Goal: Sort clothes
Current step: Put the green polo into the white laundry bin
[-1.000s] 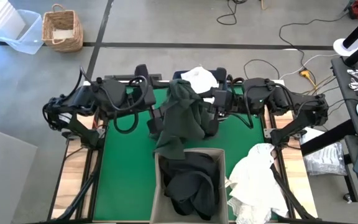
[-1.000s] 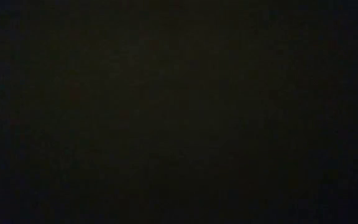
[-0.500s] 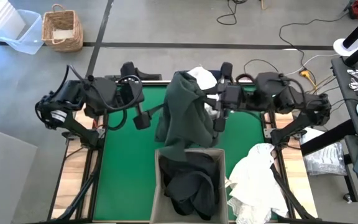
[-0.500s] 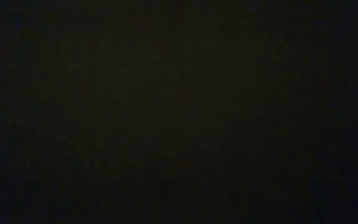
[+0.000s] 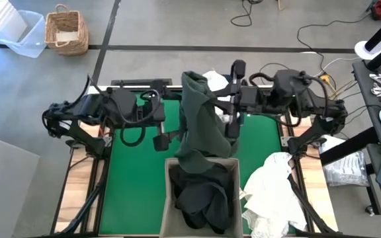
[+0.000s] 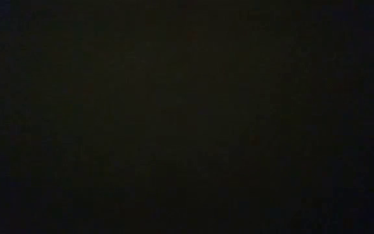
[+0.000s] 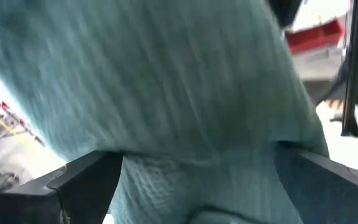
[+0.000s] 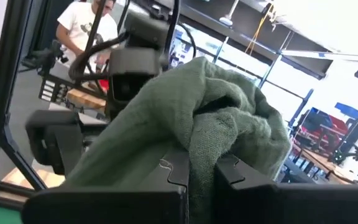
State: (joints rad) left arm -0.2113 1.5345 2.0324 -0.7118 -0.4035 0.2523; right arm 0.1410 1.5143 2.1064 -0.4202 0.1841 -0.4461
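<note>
A dark green garment [image 5: 200, 122] hangs from my right gripper [image 5: 218, 106] above the table's middle. Its lower end reaches the far rim of the beige fabric bin [image 5: 170, 198], which holds black clothes [image 5: 200, 195]. My right gripper [image 8: 201, 177] is shut on the garment. My left gripper [image 5: 161, 139] is open at the garment's left side. In the left wrist view the green cloth [image 7: 185, 99] fills the space between its spread fingers [image 7: 86, 180]. A white garment [image 5: 213, 80] lies in the navy bin [image 5: 233, 78] at the far edge. The low view is black. My left gripper has the green cloth between its open fingers; I cannot tell whether they touch it. My right gripper pinches a bunched fold of the garment [image 8: 219, 149] between its two fingers, several layers heaped over the fingertips. The fingers come roughly level from the table's right. The garment hangs slack below them, lifted off the table.
A heap of white clothes [image 5: 273, 192] lies on the table's near right corner. The green mat [image 5: 131, 178] lies bare at the left. A wicker basket [image 5: 65, 30] and a clear tub [image 5: 22, 33] stand on the floor beyond. A person [image 8: 89, 28] shows behind.
My left gripper has let go of the green garment, drawn back toward the table's left edge, then come back toward it. My right gripper has carried the garment up and a little toward the far edge. The garment now hangs narrower, its lower end at the beige bin.
</note>
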